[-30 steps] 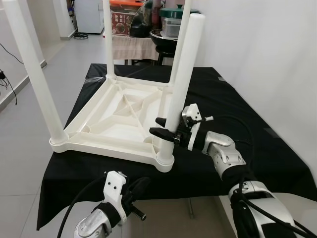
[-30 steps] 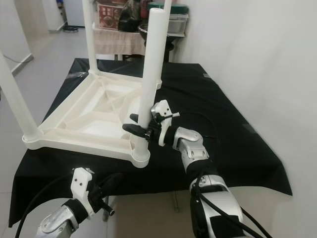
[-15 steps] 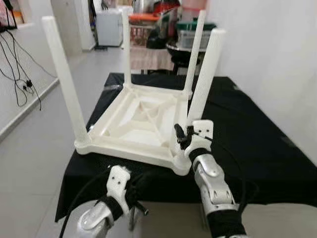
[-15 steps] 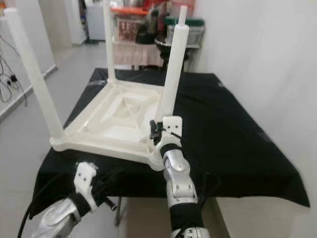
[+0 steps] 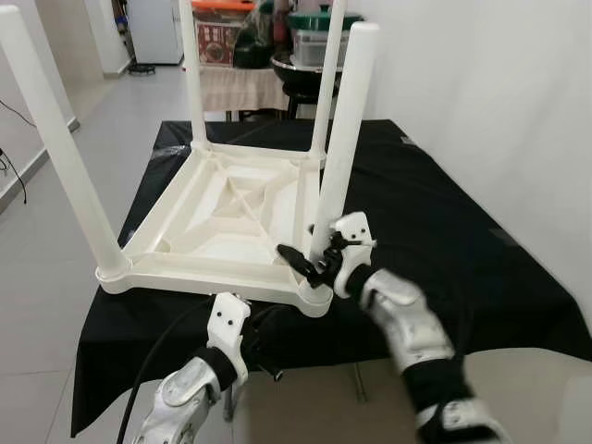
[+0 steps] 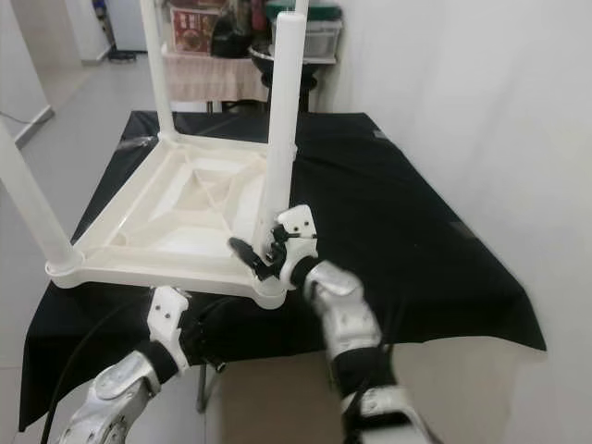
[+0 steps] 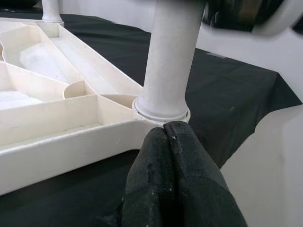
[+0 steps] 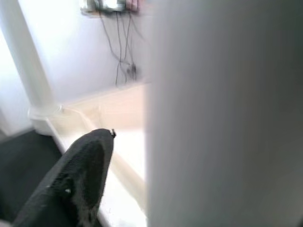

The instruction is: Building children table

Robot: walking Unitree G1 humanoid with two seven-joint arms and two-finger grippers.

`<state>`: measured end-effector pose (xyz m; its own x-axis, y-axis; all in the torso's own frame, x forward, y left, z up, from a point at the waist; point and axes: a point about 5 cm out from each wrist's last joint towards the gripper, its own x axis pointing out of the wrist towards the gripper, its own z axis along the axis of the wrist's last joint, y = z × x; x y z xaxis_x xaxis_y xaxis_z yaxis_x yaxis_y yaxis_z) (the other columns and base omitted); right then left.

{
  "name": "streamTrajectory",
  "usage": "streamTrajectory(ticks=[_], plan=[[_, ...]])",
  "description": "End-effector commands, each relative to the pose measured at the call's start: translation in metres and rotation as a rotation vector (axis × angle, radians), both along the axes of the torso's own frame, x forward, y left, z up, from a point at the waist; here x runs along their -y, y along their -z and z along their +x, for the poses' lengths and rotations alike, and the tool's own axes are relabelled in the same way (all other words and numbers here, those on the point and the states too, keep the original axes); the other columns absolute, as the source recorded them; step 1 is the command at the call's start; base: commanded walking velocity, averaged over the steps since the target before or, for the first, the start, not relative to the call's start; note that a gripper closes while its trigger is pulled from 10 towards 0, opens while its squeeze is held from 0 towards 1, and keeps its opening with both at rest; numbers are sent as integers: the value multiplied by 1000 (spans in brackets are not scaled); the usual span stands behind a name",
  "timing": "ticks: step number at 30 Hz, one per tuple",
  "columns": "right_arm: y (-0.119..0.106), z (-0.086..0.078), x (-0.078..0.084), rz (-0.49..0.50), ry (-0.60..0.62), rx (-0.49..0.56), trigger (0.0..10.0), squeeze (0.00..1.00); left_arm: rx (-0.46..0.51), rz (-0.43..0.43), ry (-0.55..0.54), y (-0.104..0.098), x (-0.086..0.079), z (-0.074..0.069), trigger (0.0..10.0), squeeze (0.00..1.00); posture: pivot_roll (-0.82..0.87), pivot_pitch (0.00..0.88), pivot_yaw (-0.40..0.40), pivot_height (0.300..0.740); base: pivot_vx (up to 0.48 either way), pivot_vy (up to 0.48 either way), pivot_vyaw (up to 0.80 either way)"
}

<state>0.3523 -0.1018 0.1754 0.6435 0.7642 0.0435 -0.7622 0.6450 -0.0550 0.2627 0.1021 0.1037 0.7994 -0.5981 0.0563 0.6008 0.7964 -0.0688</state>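
Table: a white plastic children's table (image 5: 227, 217) is lying upside down on the black cloth (image 5: 444, 231) covering the work surface, its ribbed underside facing up like a shallow tray with nothing sitting in its compartments
Legs: four white legs are standing upright in the corner sockets; the near right leg (image 5: 340, 139) is the one I am working on
Background containers: lidded pots and tubs (image 5: 319, 37) are sitting on a draped stand behind the cloth; I cannot tell what they are holding
My right arm: it is reaching forward from the lower right, elbow bent, wrist turned inward toward the table
My right gripper (image 5: 310, 263): it is sitting at the base of the near right leg, just above its socket; one black finger (image 8: 78, 175) is lying beside the leg on the inner side, and the leg is standing between my fingers, but I cannot tell whether I am truly gripping it
My left arm: it is held low in front of the cloth's near edge, forearm angling up toward the table
My left gripper (image 7: 165, 142): its fingers are pressed together with nothing between them, tips pointing at the near right corner socket (image 7: 161, 113), just below and before it, near but not clearly touching
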Motion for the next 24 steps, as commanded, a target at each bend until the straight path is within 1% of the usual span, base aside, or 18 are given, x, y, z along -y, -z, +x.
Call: streamTrajectory(ticks=[1, 2, 3, 4, 5, 6, 7, 8, 10, 11, 12, 15, 16, 17, 19, 21, 23, 24], plan=[[1, -2, -6, -2, -80, 5, 10000, 243, -6, 7, 8, 2, 1, 0, 10000, 0, 22, 0, -85, 740, 0, 0, 0], [-1, -2, -3, -19, -150, 13, 10000, 243, -8, 9, 9, 2, 1, 0, 10000, 0, 22, 0, -85, 740, 0, 0, 0], [-2, -1, 0, -37, -210, 15, 10000, 0, -9, 10, 9, 3, 1, 0, 10000, 0, 37, 0, -89, 740, 0, 0, 0], [-3, 2, 3, -52, -288, -13, 10000, 0, -8, 14, 7, 3, 1, 0, 10000, 0, 53, 0, -97, 740, 0, 0, 0], [-3, 2, 3, -52, -288, -13, 10000, 0, -8, 14, 7, 3, 1, 0, 10000, 0, 53, 0, -97, 740, 0, 0, 0], [-4, 5, 5, -58, -343, -44, 10000, 0, -9, 16, 5, 3, 1, 0, 10000, 0, 57, 0, -99, 740, 0, 0, 0], [-4, 5, 5, -58, -343, -44, 10000, 0, -9, 16, 5, 3, 1, 0, 10000, 0, 57, 0, -99, 740, 0, 0, 0], [-5, 9, 8, -62, -371, -72, 10000, 0, -9, 18, 4, 4, 1, -1, 10000, 0, 65, 0, -102, 740, 0, 0, 0], [-5, 9, 8, -62, -371, -72, 10000, 0, -9, 18, 4, 4, 1, -1, 10000, 0, 65, 0, -102, 740, 0, 0, 0], [-7, 12, 10, -61, -393, -88, 10000, 0, -9, 19, 4, 4, 1, -1, 10000, 0, 66, 0, -103, 740, 0, 0, 0], [-8, 13, 12, -53, -408, -102, 3490, 0, -9, 18, 5, 5, 1, -1, 10000, 0, 65, 0, -101, 740, 0, 0, 0], [-9, 14, 13, -47, -420, -109, 3490, 0, -10, 17, 6, 5, 2, -1, 10000, 0, 64, 0, -101, 740, 0, 0, 0], [-9, 14, 14, -44, -427, -114, 0, 0, -10, 16, 7, 5, 2, -1, 10000, 0, 63, 0, -100, 740, 0, 0, 0], [-9, 14, 14, -44, -427, -114, 0, 0, -10, 16, 7, 5, 2, -1, 10000, 0, 63, 0, -100, 740, 0, 0, 0], [-7, 13, 22, -47, -420, -107, 0, 0, -13, 10, 10, 5, 2, -1, 10000, 0, 45, 0, -90, 740, 0, 0, 0], [-7, 13, 22, -47, -420, -107, 0, 0, -13, 10, 10, 5, 2, -1, 10000, 0, 45, 0, -90, 740, 0, 0, 0], [-6, 11, 29, -51, -416, -85, 0, 0, -14, 6, 12, 4, 2, -1, 10000, 0, 40, 0, -86, 740, 0, 0, 0], [-6, 11, 29, -51, -416, -85, 0, 0, -14, 6, 12, 4, 2, -1, 10000, 0, 40, 0, -86, 740, 0, 0, 0]])
